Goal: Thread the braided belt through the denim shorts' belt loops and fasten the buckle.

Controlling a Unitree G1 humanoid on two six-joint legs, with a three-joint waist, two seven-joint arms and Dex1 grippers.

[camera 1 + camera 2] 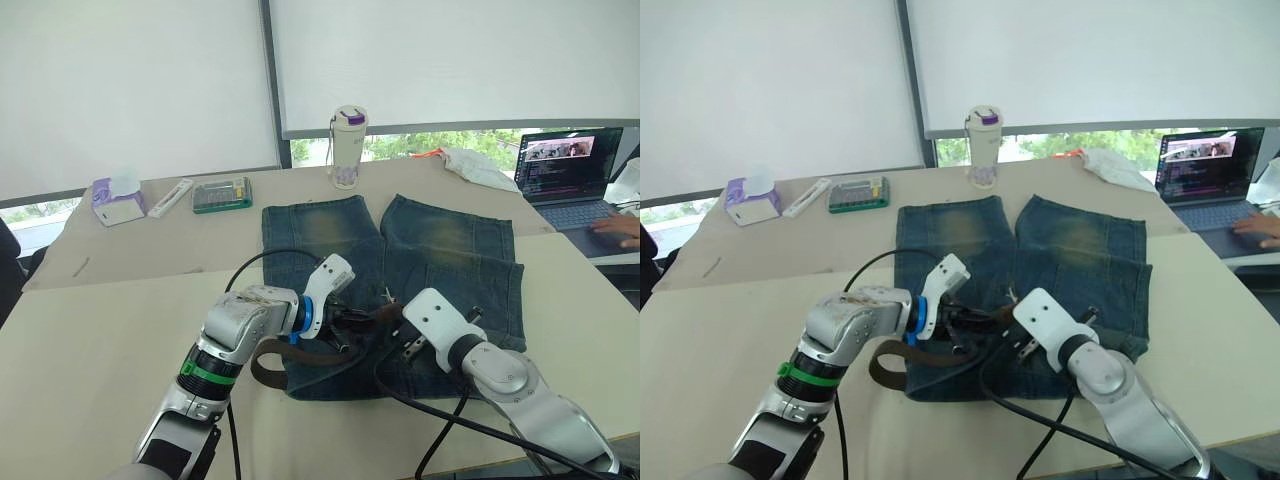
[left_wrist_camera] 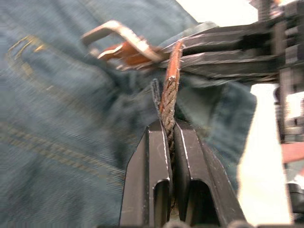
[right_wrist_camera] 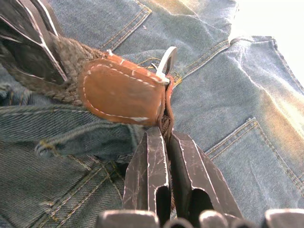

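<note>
Denim shorts [image 1: 440, 270] lie before bottle [image 1: 347, 147], laptop [image 1: 568, 175]

- This looks like an office or a work room.
- There are big pale tables [image 1: 90, 330] pushed together, far wider than the robot's arms reach.
- Behind the arms, white blinds [image 1: 130, 80] hang over a long window with green trees outside.
- Far off past the right arm sits an open laptop [image 1: 570, 172], and a person's hand [image 1: 615, 230] rests on its keys.
- Past the left arm are a tissue box [image 1: 117, 200], a green tool case [image 1: 222, 194] and a drink bottle [image 1: 347, 147].
</note>
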